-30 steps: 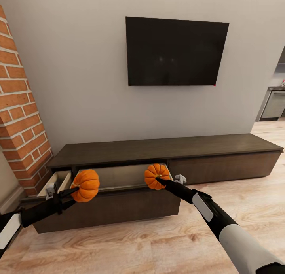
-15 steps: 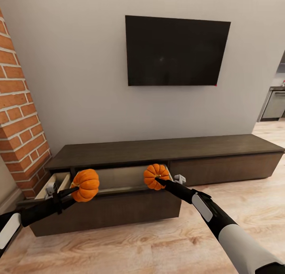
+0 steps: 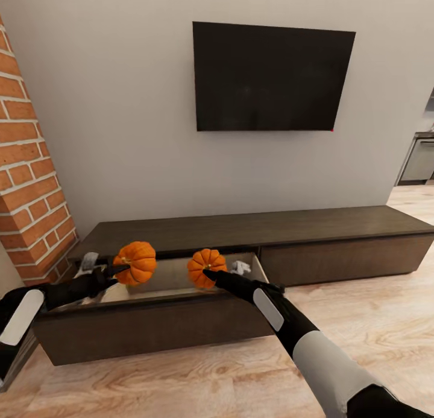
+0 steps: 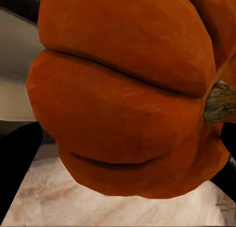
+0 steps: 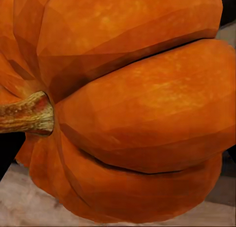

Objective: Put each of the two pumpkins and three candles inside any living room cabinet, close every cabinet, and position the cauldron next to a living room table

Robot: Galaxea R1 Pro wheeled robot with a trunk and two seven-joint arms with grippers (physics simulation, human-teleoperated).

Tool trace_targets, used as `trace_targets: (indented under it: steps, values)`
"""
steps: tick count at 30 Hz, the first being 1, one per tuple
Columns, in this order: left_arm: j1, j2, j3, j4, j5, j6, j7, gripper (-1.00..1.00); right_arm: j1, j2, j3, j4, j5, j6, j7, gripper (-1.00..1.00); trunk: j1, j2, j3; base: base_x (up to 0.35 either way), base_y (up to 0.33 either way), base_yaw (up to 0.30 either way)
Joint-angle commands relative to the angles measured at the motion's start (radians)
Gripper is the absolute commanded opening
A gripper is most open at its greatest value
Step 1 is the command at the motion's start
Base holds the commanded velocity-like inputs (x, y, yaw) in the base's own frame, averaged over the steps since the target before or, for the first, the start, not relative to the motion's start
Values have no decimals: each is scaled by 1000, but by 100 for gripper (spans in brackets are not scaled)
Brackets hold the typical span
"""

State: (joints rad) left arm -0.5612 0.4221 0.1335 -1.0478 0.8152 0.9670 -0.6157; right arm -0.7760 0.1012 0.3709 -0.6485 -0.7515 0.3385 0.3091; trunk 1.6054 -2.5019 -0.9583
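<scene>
Over the open drawer (image 3: pixel 181 279) of the long brown cabinet (image 3: pixel 253 228), below a black TV (image 3: pixel 272 77): two bumpy orange pumpkins, left pumpkin (image 3: pixel 137 262) pinched tight by the left gripper (image 3: pixel 118 267), right pumpkin (image 3: pixel 206 268) by the right gripper (image 3: pixel 211 274).

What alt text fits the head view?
Each hand, left hand and right hand, holds an orange pumpkin, left pumpkin and right pumpkin, over the open drawer of a long dark cabinet. A black TV hangs on the wall above, with a brick column at left.
</scene>
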Motion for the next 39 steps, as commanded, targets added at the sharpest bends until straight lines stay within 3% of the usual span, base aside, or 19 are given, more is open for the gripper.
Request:
trace_targets:
  steps: [1,3,5,6,9,13,14,17,18,22,25,31,34,39]
  values:
    - [-25,-7,1,-14,13,10,61,-100,-29,8,3,-3,-10,10,-24,-100,0,-1,-1,0,0,0]
    - [-79,-27,1,-28,15,8,216,-100,-78,19,5,-2,-7,32,-67,-100,0,-1,-1,0,0,0]
    - [-114,-53,1,-35,13,2,325,-100,-107,23,6,-3,-5,42,-107,-100,0,-1,-1,0,0,0]
    - [-143,-82,0,-36,6,-10,395,-100,-124,25,6,-3,-4,45,-139,-100,0,-1,-1,0,0,0]
    - [-176,-135,-4,-37,-1,-64,548,-100,-147,28,6,-1,-4,39,-201,-100,0,-1,-1,0,0,0]
    - [-184,-159,-30,-24,-10,-158,660,-100,-181,30,8,9,12,16,-288,-100,0,-1,-1,0,0,0]
    - [-185,-170,-44,-23,-26,-177,677,-100,-184,31,8,10,21,5,-315,-100,0,-1,-1,0,0,0]
    - [-186,-234,-71,-4,-138,-244,753,-100,-188,42,10,13,46,-26,-402,-100,0,-1,-1,0,0,0]
    - [-187,-265,-74,13,-193,-278,784,-100,-189,48,16,13,57,-36,-432,-100,0,-1,-1,0,0,0]
    - [-187,-333,-79,72,-284,-323,819,-100,-189,54,63,15,74,-94,-522,-100,0,-1,-1,0,0,0]
    - [-187,-367,-89,98,-300,-330,824,-100,-189,55,95,35,76,-148,-568,-100,0,-1,-1,0,0,0]
    - [-187,-371,-103,164,-307,-370,824,-100,-189,57,114,60,79,-163,-580,-100,0,-1,-1,0,0,0]
    - [-187,-367,-104,168,-307,-379,823,-100,-189,57,158,61,73,-150,-580,-100,0,-1,-1,0,0,0]
    - [-187,-363,-103,166,-307,-381,824,-100,-189,56,197,55,69,-166,-577,-100,0,-1,-1,0,22,0]
